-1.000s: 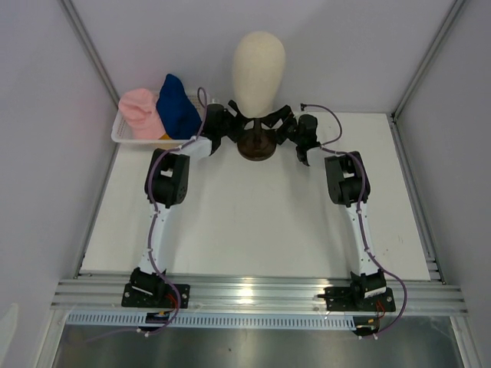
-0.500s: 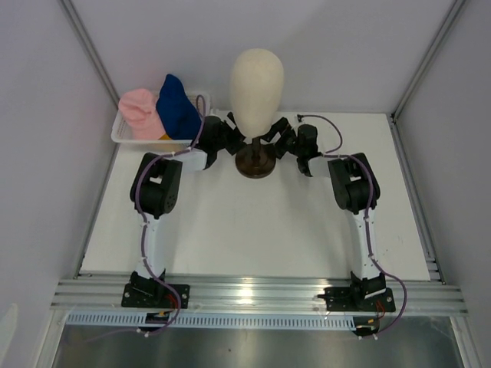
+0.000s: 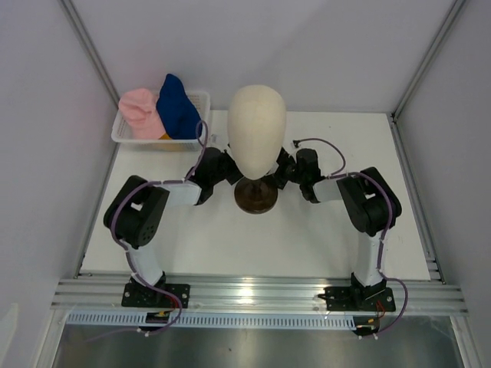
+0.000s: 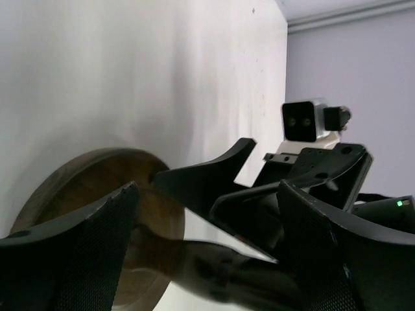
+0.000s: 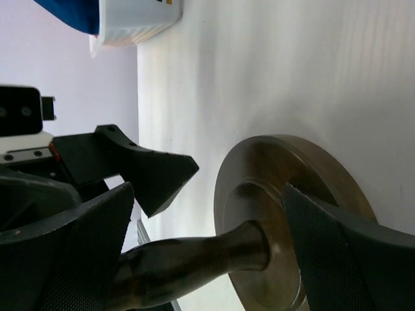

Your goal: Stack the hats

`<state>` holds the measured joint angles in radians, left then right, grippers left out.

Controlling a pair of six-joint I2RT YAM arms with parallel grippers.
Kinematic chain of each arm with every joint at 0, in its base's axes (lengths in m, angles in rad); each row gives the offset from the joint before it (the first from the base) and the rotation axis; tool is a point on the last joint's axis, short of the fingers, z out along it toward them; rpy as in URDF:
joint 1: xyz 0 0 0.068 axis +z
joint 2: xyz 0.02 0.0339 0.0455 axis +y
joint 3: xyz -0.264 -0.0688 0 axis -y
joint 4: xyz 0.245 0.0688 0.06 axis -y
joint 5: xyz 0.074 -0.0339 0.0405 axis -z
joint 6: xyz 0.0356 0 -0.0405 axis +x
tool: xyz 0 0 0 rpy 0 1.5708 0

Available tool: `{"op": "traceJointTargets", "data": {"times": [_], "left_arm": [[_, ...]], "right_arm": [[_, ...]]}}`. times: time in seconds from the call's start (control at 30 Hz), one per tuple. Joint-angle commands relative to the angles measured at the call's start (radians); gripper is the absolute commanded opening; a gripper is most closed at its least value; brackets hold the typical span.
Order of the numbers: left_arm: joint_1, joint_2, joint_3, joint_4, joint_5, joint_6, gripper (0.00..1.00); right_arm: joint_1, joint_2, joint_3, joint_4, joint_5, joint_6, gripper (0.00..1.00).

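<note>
At the near edge of the tabletop (image 3: 261,238) the two arms rise from their bases and bend inward, meeting at the middle. The left gripper (image 3: 224,167) reaches in from the left and the right gripper (image 3: 285,170) from the right, both low beside the dark stand (image 3: 255,198) of the cream mannequin head (image 3: 257,126). Each gripper is spread wide. In the wrist views the stand's slim stem (image 5: 188,259) lies between the fingers of each, but neither is pinching it. One finger of the opposite gripper points in from across the stem in each wrist view. The round wooden base sits flat on the tabletop, and the head stands upright above both grippers. Farther back, in the far left corner, is a white mesh basket (image 3: 202,103). The pink hat (image 3: 138,109) is bunched at its left end, and the dark blue hat (image 3: 178,107) stands up just beside it, touching it. A sliver of the yellow-orange hat (image 3: 165,136) shows beneath them at the basket's near wall.
</note>
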<state>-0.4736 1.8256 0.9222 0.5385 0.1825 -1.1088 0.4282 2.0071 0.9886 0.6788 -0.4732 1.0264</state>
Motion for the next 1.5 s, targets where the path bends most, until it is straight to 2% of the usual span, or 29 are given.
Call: {"op": "traceJointTargets", "data": {"times": [0.0,0.13,0.3,0.4,0.47,0.57,0.63,0.73,0.8,0.83,0.93,1.0,1.2,1.33,1.47], "left_arm": [[-0.06,-0.083,-0.108,0.032,0.029,0.012,0.9],[-0.1,-0.16,-0.19,0.023,0.0,0.033,0.9],[-0.115,-0.224,-0.229,-0.034,-0.049,0.046,0.91],[-0.099,-0.287,-0.224,-0.13,-0.104,0.078,0.92],[-0.08,-0.325,-0.195,-0.205,-0.129,0.119,0.94],[-0.008,-0.39,-0.16,-0.346,-0.137,0.164,0.96],[0.114,-0.437,-0.135,-0.383,-0.083,0.209,0.96],[0.245,-0.479,-0.074,-0.423,-0.031,0.337,0.97],[0.303,-0.483,0.037,-0.469,-0.055,0.456,0.98],[0.314,-0.476,0.078,-0.533,-0.111,0.536,0.98],[0.355,-0.384,0.315,-0.676,-0.184,0.618,0.99],[0.384,-0.284,0.496,-0.762,-0.233,0.671,1.0],[0.412,-0.005,0.87,-0.87,-0.251,0.8,0.99],[0.412,0.145,1.05,-0.908,-0.314,0.909,1.0],[0.412,0.245,1.135,-0.923,-0.334,0.961,0.99]], "right_arm": [[0.024,-0.132,-0.065,0.047,0.041,-0.037,1.0],[0.049,-0.244,-0.128,-0.048,0.096,-0.107,1.0],[0.075,-0.295,-0.176,-0.096,0.139,-0.144,0.99],[0.073,-0.327,-0.144,-0.23,0.202,-0.235,0.99],[0.072,-0.37,-0.066,-0.416,0.307,-0.305,0.99],[0.046,-0.407,0.052,-0.645,0.45,-0.411,1.0],[-0.052,-0.441,0.079,-0.749,0.417,-0.431,0.99],[-0.153,-0.522,0.041,-0.766,0.384,-0.443,0.99],[-0.196,-0.57,0.006,-0.772,0.381,-0.463,0.99],[-0.216,-0.617,-0.004,-0.785,0.383,-0.483,0.99],[-0.272,-0.697,-0.016,-0.811,0.409,-0.523,0.99],[-0.281,-0.731,-0.015,-0.817,0.436,-0.571,0.99],[-0.282,-0.806,-0.021,-0.754,0.472,-0.626,1.0],[-0.282,-0.803,-0.016,-0.723,0.502,-0.635,0.99],[-0.284,-0.786,-0.002,-0.722,0.527,-0.654,1.0]]}}
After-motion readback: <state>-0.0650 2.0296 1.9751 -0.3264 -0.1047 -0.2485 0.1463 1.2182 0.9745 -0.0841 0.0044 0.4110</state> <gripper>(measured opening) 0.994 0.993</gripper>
